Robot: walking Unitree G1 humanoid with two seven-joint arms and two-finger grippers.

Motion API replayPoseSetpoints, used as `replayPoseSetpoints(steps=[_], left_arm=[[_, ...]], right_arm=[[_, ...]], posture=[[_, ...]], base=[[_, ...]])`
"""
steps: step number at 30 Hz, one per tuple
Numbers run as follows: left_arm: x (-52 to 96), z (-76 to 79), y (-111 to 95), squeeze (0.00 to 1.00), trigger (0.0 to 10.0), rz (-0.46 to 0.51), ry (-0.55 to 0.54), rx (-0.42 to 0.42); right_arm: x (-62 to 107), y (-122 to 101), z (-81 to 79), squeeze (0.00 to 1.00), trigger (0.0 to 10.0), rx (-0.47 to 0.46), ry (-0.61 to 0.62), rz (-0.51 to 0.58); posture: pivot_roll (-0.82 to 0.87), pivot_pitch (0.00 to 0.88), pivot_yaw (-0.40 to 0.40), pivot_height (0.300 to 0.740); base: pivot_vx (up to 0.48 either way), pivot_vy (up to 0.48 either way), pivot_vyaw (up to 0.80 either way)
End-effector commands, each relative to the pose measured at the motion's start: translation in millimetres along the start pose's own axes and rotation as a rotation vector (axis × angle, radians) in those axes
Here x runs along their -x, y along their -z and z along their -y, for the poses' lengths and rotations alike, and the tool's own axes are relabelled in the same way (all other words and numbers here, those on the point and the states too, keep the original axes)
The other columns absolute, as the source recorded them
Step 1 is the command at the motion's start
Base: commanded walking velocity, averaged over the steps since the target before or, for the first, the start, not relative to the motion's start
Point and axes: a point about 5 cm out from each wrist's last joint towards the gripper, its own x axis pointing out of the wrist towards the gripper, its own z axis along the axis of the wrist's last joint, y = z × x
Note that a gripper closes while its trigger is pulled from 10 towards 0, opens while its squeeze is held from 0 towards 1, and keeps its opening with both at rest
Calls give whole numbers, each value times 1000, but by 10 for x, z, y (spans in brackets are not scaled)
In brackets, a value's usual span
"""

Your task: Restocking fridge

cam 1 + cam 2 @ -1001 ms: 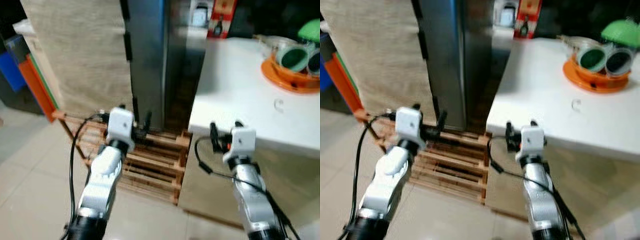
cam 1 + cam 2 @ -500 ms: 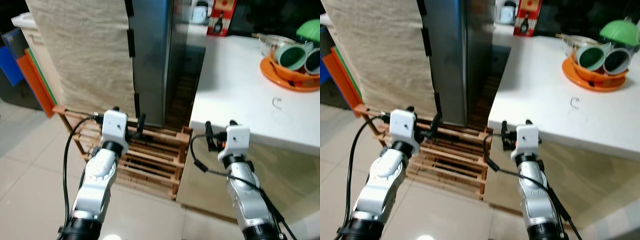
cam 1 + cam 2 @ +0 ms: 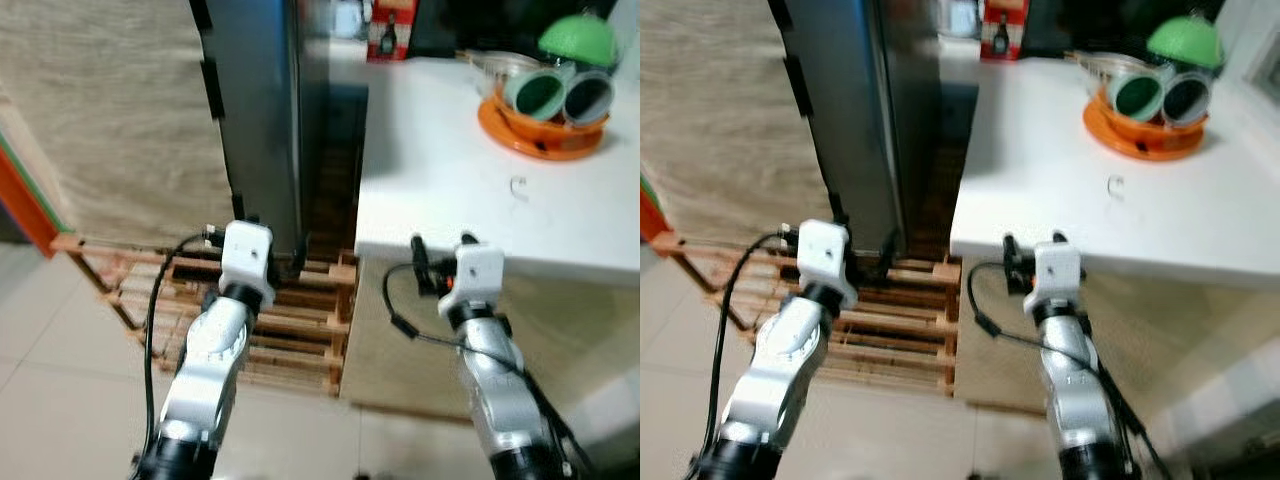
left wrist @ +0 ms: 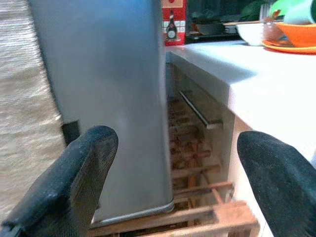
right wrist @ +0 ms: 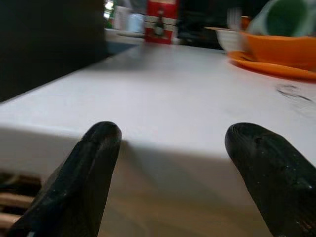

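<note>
A tall steel fridge (image 3: 255, 110) stands shut ahead on the left, raised on a wooden pallet (image 3: 290, 325). My left gripper (image 3: 272, 242) hovers open and empty just above the pallet, in front of the fridge's lower right corner (image 4: 98, 98). My right gripper (image 3: 442, 252) is open and empty too, level with the front edge of the white counter (image 3: 450, 170) and close to it. Along its black fingers (image 5: 89, 168) the counter top (image 5: 173, 89) stretches away.
An orange plate (image 3: 540, 135) with green cups (image 3: 540, 92) and a green lid (image 3: 575, 40) sits at the counter's far right. A red box (image 3: 388, 35) stands at the back. A beige cloth panel (image 3: 110, 130) covers the left. Tiled floor lies below.
The whole picture has shifted, so the camera has moved: fridge and counter now sit further left. Both arms keep the same pose in front of me, fingers still apart.
</note>
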Motion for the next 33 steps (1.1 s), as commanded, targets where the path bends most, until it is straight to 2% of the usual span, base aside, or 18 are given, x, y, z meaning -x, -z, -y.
replayPoseSetpoints(steps=[1,3,12,21,23,25,29,33], left_arm=[[3,-9,-45,0,10000,21,9,-16],[2,-13,-54,0,10000,26,12,-24],[-9,-35,-36,0,10000,13,-2,4],[-9,-26,-40,0,10000,19,26,-27],[-8,-11,-30,0,10000,10,48,7],[-10,-16,-34,0,10000,11,47,6],[-23,-24,-62,0,10000,25,59,-9],[-12,11,-73,0,10000,33,88,-9]], right_arm=[[17,42,-18,282,10000,-12,-3,-24],[13,35,-22,282,10000,-13,-3,-17],[5,36,-42,286,10000,-20,-7,-11],[21,28,-39,286,10000,-15,-2,4],[21,69,-31,286,10000,-38,1,-33],[21,70,-29,290,10000,-39,2,-33],[21,66,-22,282,10000,-47,9,-27],[19,64,-35,271,10000,-56,11,-29]], posture=[[4,0,4,736],[6,0,6,736],[10,0,11,736],[6,0,15,740],[5,0,17,740],[4,0,17,740],[4,0,18,740],[2,0,22,740]], base=[[0,0,-744],[0,0,-722],[0,0,0],[0,0,0],[0,0,-800],[0,0,-800],[0,458,-800],[0,480,0]])
